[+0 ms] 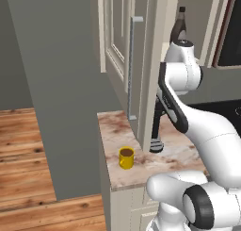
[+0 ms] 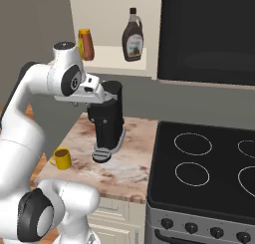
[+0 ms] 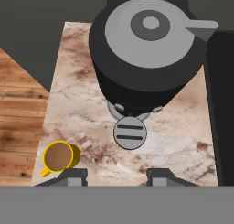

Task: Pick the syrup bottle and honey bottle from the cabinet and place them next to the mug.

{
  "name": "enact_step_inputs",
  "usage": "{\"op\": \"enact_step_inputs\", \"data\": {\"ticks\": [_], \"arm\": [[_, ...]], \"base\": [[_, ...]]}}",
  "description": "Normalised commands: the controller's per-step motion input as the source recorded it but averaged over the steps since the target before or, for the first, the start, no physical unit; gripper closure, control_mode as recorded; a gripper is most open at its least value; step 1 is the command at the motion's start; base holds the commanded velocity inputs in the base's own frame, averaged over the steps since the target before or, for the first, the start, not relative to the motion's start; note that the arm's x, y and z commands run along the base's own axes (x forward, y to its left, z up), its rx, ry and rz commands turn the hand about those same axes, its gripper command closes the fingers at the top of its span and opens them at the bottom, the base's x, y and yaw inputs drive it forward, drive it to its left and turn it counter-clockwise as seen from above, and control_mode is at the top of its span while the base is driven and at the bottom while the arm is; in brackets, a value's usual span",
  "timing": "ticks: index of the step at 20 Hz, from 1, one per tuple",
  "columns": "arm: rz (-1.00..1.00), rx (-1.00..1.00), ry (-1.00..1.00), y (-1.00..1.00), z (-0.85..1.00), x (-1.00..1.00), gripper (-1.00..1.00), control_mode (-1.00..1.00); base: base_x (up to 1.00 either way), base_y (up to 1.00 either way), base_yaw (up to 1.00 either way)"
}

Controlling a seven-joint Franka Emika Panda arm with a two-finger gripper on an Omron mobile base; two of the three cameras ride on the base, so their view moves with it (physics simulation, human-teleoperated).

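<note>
Landmark for this entry: the black coffee maker (image 2: 106, 119), standing on the marble counter (image 2: 130, 169). Largest first: the black stove (image 2: 209, 173) sits just right of the counter in the right base view, four ring burners on top, knobs along its front edge. Above and behind the coffee maker hangs the cabinet (image 1: 123, 51), cream, its panelled door swung open with the long grey bar handle (image 1: 133, 67) showing in the left base view; the pale inner shelf (image 2: 112, 56) is exposed. The white arm reaches toward the coffee maker, wrist in front of it and to the left. On the shelf, up and to the right of the coffee maker, stands the syrup bottle (image 2: 133, 36), upright, dark brown with a black cap. Up and to the left of the coffee maker on the same shelf stands the honey bottle (image 2: 86, 44), upright, partly hidden behind the arm's joint. The mug (image 2: 62, 158), yellow with a dark inside, rests on the counter left of and in front of the coffee maker, apart from it. The gripper (image 3: 116, 176) looks straight down over the coffee maker's lid and drip plate; fingers (image 3: 73, 176) wide apart, nothing between them.
</note>
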Motion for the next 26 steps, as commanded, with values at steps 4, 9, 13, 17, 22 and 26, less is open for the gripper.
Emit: {"op": "enact_step_inputs", "data": {"ticks": [4,9,13,17,22,26], "arm": [[0.0,0.0,0.0,0.01,-0.02,-0.2,-1.0,-1.0],[0.0,0.0,0.01,0.13,-0.2,-0.03,-1.0,-1.0],[0.0,0.0,-0.06,-0.08,0.05,-0.06,-1.0,-1.0],[0.0,0.0,-0.08,-0.1,0.77,-0.07,-1.0,-1.0],[-0.05,0.01,-0.05,-0.19,0.99,-0.14,-1.0,-1.0],[-0.04,0.0,-0.11,-0.03,0.97,-0.02,-1.0,-1.0]], "base": [[0.0,0.0,0.0],[0.0,0.0,0.0],[0.0,0.0,0.0],[0.0,0.0,0.0],[0.0,0.0,0.0],[0.0,0.0,0.0]]}}
